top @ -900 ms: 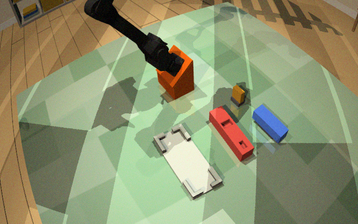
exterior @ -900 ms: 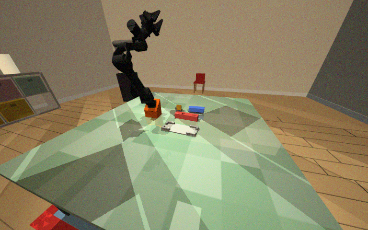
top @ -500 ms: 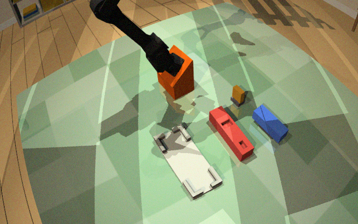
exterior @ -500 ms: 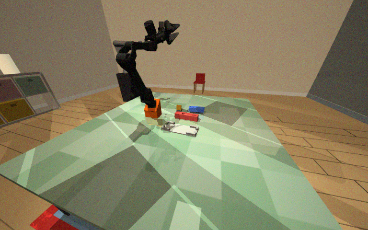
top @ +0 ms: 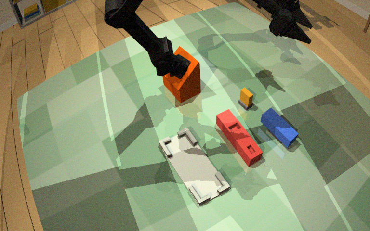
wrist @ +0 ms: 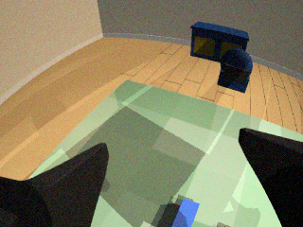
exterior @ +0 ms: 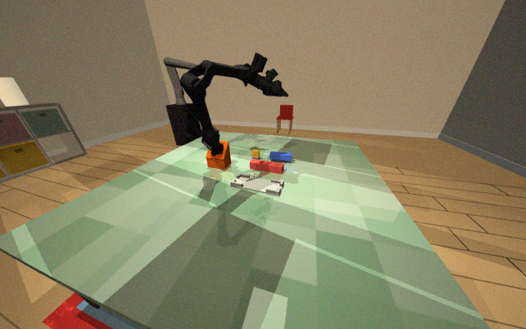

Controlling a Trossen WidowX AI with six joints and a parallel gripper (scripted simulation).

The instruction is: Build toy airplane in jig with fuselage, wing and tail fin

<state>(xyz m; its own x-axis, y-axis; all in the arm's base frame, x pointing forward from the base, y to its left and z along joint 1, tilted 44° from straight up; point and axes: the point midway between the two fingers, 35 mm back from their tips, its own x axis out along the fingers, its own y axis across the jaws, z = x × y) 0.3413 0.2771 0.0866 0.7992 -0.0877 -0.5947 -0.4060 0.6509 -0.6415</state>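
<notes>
- No legible text.
- Gripper (top: 310, 34) (exterior: 285, 94) (wrist: 176, 143) wide open, nothing held.
- Red fuselage (top: 240, 138) (exterior: 266, 166): matte block, two rectangular sockets, beside jig (top: 188, 165) (exterior: 255, 184), unseated.
- Jig: pale flat plate, L-shaped corners.

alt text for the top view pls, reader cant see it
A red block with two sockets lies between a pale jig and a blue block on a green table; the open gripper hangs empty beyond them.
</notes>
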